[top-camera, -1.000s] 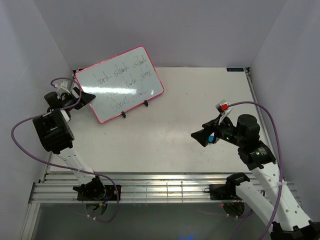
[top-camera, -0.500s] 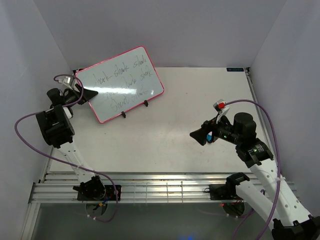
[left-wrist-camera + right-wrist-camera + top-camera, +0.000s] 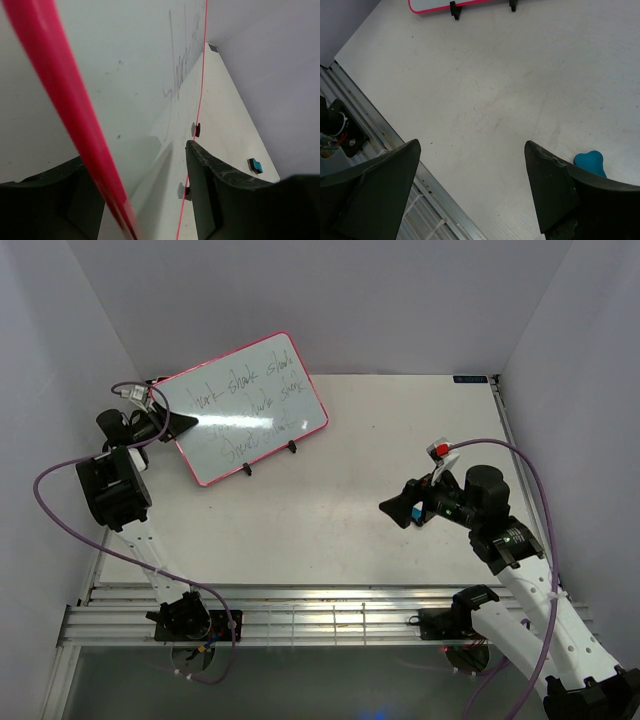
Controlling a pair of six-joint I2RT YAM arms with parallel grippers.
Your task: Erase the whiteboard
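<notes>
The whiteboard (image 3: 240, 410), white with a pink-red frame and dark handwriting, stands tilted on small black feet at the table's back left. My left gripper (image 3: 178, 422) is at its left edge. In the left wrist view (image 3: 135, 152) it is open and straddles the frame (image 3: 75, 110), with the written face (image 3: 145, 70) between the fingers. My right gripper (image 3: 397, 508) is open and empty above the bare table, right of centre; the wrist view (image 3: 471, 143) shows only table between its fingers. The board's lower edge (image 3: 435, 4) shows far ahead.
A small blue eraser (image 3: 588, 161) lies on the table (image 3: 400, 430) beside my right gripper's right finger; it also shows in the left wrist view (image 3: 255, 164). Aluminium rails (image 3: 300, 615) run along the near edge. Pale walls (image 3: 60, 330) close in the left, back and right.
My left gripper has moved up and back along the board's left edge. My right gripper has shifted slightly left. The board has not moved.
</notes>
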